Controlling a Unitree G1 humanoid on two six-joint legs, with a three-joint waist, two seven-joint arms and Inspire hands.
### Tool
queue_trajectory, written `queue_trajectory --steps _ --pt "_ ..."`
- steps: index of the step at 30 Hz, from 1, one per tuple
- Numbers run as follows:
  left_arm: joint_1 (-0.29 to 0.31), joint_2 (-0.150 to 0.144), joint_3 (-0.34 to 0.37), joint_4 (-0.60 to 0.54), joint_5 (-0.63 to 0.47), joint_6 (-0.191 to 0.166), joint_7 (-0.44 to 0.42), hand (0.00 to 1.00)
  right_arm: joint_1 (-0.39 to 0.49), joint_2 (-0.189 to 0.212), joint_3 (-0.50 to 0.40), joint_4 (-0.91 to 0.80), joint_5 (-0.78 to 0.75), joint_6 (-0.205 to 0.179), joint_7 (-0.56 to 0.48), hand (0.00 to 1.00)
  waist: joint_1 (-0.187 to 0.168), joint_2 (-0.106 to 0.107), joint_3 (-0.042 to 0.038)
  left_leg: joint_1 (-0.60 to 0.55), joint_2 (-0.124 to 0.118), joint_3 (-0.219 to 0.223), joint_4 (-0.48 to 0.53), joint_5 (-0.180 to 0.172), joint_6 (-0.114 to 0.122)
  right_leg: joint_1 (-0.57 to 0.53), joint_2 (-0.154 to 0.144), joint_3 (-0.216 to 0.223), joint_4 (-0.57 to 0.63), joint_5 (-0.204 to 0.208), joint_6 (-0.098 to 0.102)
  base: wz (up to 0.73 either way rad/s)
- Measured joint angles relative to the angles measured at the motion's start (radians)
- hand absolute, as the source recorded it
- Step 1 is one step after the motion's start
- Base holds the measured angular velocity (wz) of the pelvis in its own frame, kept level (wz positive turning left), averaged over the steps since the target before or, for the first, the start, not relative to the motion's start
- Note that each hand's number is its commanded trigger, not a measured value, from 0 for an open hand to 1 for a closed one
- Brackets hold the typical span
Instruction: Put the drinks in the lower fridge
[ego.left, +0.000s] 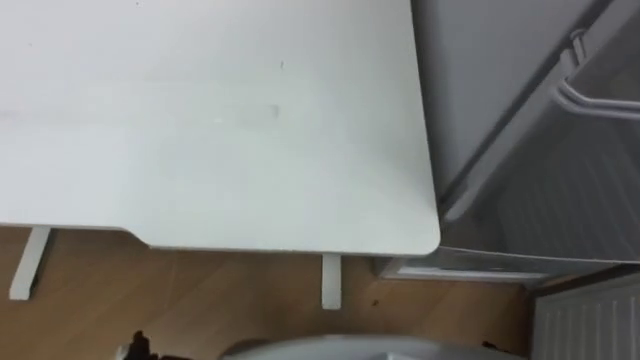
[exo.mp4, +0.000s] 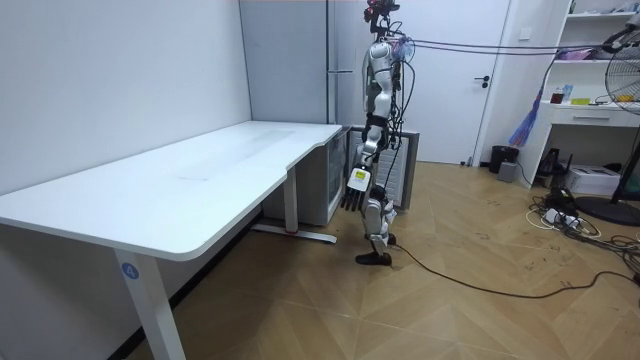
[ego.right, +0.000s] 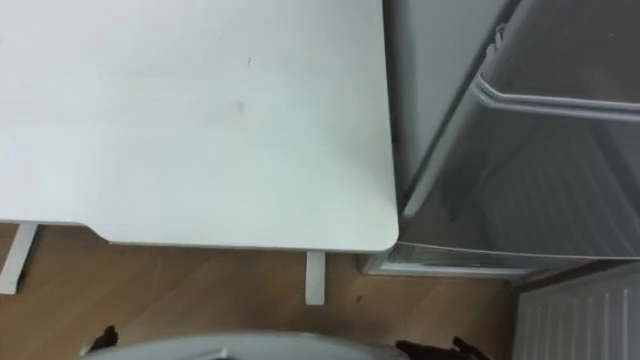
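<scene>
The left hand hangs by the front edge of the long white desk, too small to tell its grip. The grey fridge is cut off.

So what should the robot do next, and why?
Probably turn a little to look for the drinks: the white table before it is bare, the fridge beside it looks open, and its left hand hangs at its side.
</scene>
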Motion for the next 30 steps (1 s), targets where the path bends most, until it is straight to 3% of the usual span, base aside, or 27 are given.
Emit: queue_trajectory --steps 10,16,22,24,30 --pt "0.000 0.000 0.001 0.020 -0.001 0.009 0.000 0.00 0.005 0.002 -0.036 0.030 0.023 0.026 -0.054 0.00 -0.010 -0.006 0.0017 0.014 0.001 0.006 0.004 -0.005 0.003 0.009 -0.001 0.006 0.019 0.001 -0.002 -0.04" --pt "0.011 0.006 0.039 0.021 0.001 0.008 0.000 0.00 0.003 -0.005 -0.129 -0.005 -0.045 0.022 -0.118 0.00 -0.038 -0.015 0.0008 0.030 0.002 0.010 -0.002 -0.003 0.003 0.015 0.001 0.010 0.020 0.001 -0.002 -0.02" --pt "-0.005 0.023 0.063 0.019 -0.001 0.000 0.000 0.00 -0.024 -0.048 -0.154 -0.070 -0.218 0.001 -0.172 0.00 -0.059 -0.029 -0.0005 0.030 0.007 0.037 -0.005 -0.003 0.003 -0.006 0.004 0.025 0.032 0.002 -0.002 -0.13" --pt "-0.015 0.035 0.063 0.017 0.000 -0.004 -0.001 0.00 -0.021 -0.070 -0.156 -0.142 -0.275 -0.001 -0.199 0.00 -0.063 -0.037 0.0016 0.028 0.010 0.054 -0.008 -0.004 0.002 -0.017 0.005 0.030 0.033 0.002 -0.003 -0.20" --pt "-0.013 0.053 0.073 -0.016 0.040 -0.019 -0.016 0.00 -0.008 -0.120 -0.242 -0.337 -0.409 -0.025 -0.244 0.00 -0.068 -0.060 -0.0027 0.047 0.016 0.091 -0.027 -0.005 -0.001 -0.025 0.014 0.068 0.033 0.005 -0.006 -0.20"
